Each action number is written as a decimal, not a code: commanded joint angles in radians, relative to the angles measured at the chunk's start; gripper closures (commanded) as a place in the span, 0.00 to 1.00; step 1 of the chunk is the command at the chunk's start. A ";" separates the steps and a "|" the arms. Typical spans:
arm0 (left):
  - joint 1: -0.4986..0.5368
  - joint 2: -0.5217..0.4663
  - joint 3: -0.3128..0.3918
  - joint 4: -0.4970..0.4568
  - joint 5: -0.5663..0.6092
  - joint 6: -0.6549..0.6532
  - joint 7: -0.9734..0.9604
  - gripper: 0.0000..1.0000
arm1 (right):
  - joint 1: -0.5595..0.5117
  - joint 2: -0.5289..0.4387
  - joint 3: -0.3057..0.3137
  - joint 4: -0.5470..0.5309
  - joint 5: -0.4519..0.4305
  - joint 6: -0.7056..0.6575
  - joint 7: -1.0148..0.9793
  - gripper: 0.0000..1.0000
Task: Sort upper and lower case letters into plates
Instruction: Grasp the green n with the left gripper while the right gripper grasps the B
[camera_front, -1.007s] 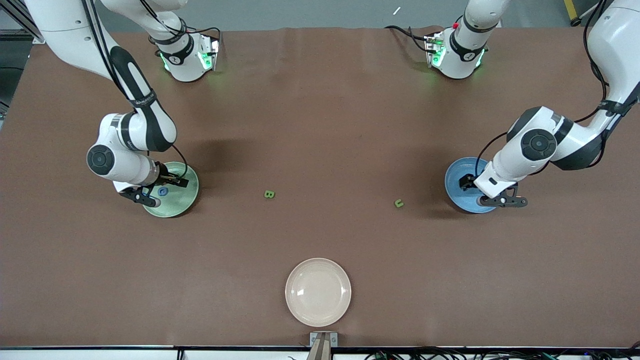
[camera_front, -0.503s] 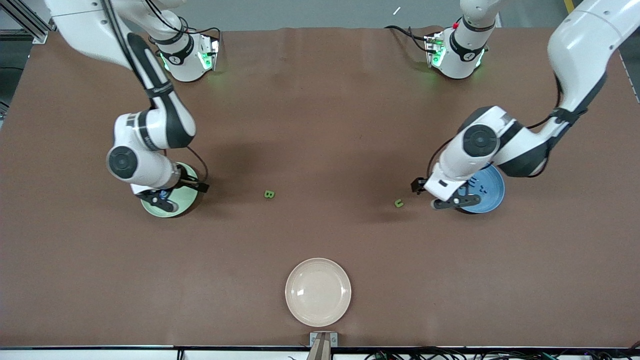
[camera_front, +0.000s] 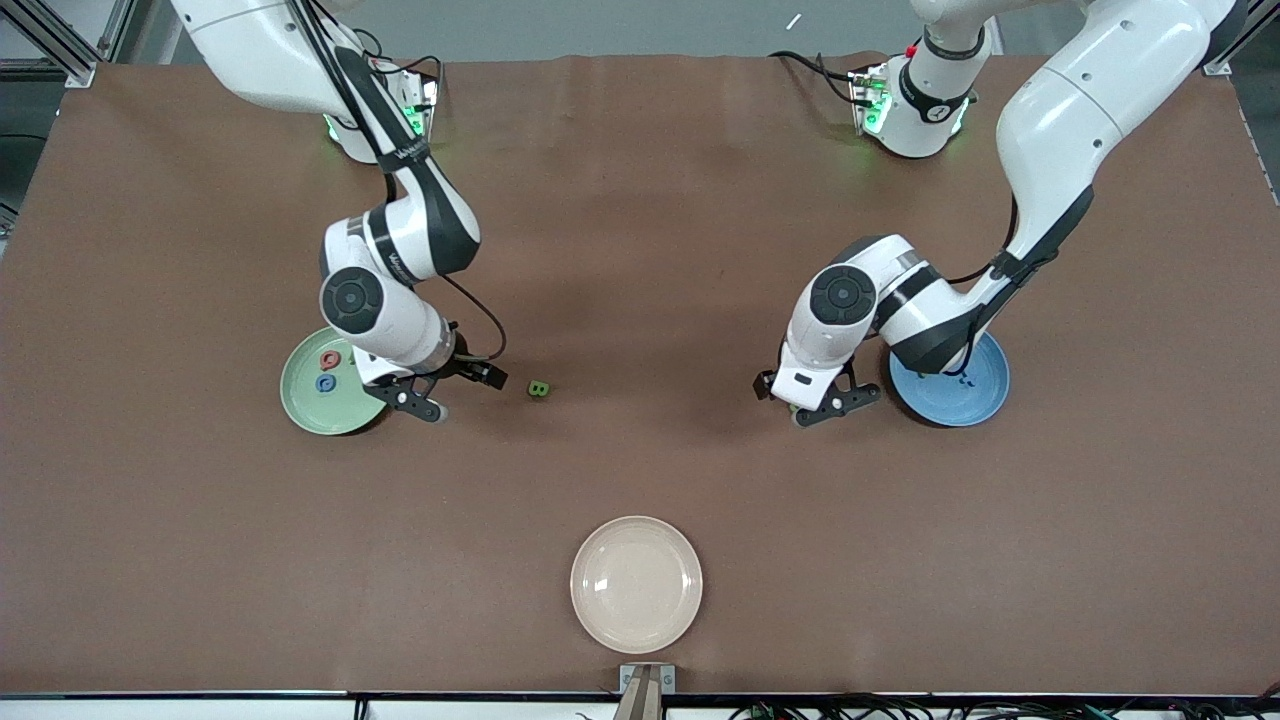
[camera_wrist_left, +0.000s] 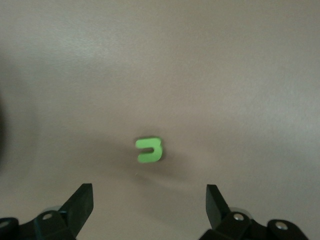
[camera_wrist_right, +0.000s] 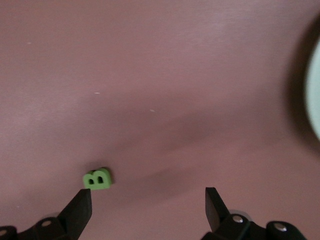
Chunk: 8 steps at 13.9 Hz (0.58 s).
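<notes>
The pale green plate (camera_front: 322, 382) sits on the brown worktop (camera_front: 640, 200) toward the right arm's end and already holds three letters, a red one (camera_front: 329, 359), a blue one (camera_front: 325, 383) and a green one partly hidden by the right arm. The bright blue plate (camera_front: 955, 385), toward the left arm's end, carries a few small dark pieces whose shapes I cannot read. So part of the sorting looks done.

Two green letters are left on the bare worktop. The green B (camera_front: 539, 389) lies well apart from the pale green plate, about level with it and toward the middle of the worktop. The right pincer (camera_front: 449, 393) is between the pale green plate and that B; its wrist view shows the jaws wide apart and empty, with the B (camera_wrist_right: 97, 179) just ahead of one finger.

The other green letter (camera_wrist_left: 148, 150), a small u shape, is hidden under the left arm in the front view. The left wrist view shows it lying flat ahead of the spread, empty jaws of the left pincer (camera_front: 812, 398), which is over the worktop beside the blue plate.

By my judgement each arm has one pick and one drop left. The cream-white plate (camera_front: 636, 584), nearer the front camera than the green plate, holds nothing.
</notes>
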 joint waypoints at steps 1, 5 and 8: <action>-0.053 0.023 0.074 0.031 -0.006 0.057 -0.020 0.01 | 0.060 0.097 -0.011 0.098 0.010 0.025 0.002 0.00; -0.110 0.048 0.132 0.061 -0.006 0.092 -0.031 0.07 | 0.113 0.154 -0.017 0.131 -0.025 0.075 0.040 0.02; -0.110 0.058 0.135 0.060 -0.003 0.100 -0.043 0.16 | 0.134 0.174 -0.017 0.123 -0.104 0.091 0.110 0.02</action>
